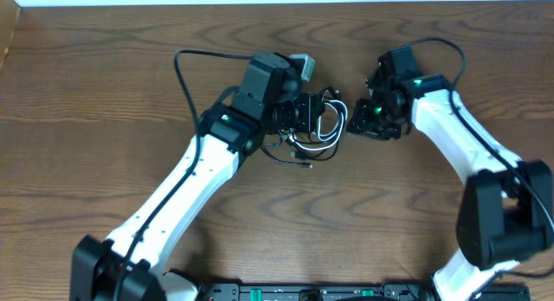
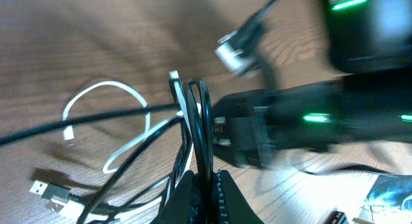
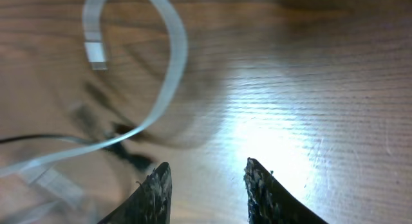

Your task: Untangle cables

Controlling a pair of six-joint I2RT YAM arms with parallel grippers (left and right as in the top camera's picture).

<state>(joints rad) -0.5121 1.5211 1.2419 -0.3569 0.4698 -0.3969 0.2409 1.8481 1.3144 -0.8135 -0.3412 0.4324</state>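
Here, the cables [image 1: 316, 132]: a small tangled bundle near the middle of the worktop [image 1: 86, 93], hanging between the two tools and closer to the left one.
Black cable [image 2: 205, 121]: several of its loops hang bunched together, down from the left tool's grip.
White cable [image 2: 143, 108]: one open loop hangs above the wood beside the black strands and crosses them lower down. A flat USB plug [image 2: 48, 190] hangs at the near edge.
Left tool [image 2: 206, 179]: fully closed, pinching the bunched black loops between its pads.
Right tool [image 3: 209, 176]: partly open with only bare wood between its fingers, holding nothing. It hovers just beside the white loop.
Weight: very light by the look of it, so a pull on one strand would likely drag the whole bundle unless the other side is anchored.
Stiffness: thin and limp, though the coils seem to keep a springy set and may curl back when let go.
Surface: the smooth sheath could slip through a loose pinch.
Weak points: the plug ends and their necks, which are best not yanked.
Where to take hold: on the free white loop, clear of the crossing, or just behind a plug, pulling away from the pinned black loops.
Uncertain: how the strands thread through each other under the left tool cannot be told.
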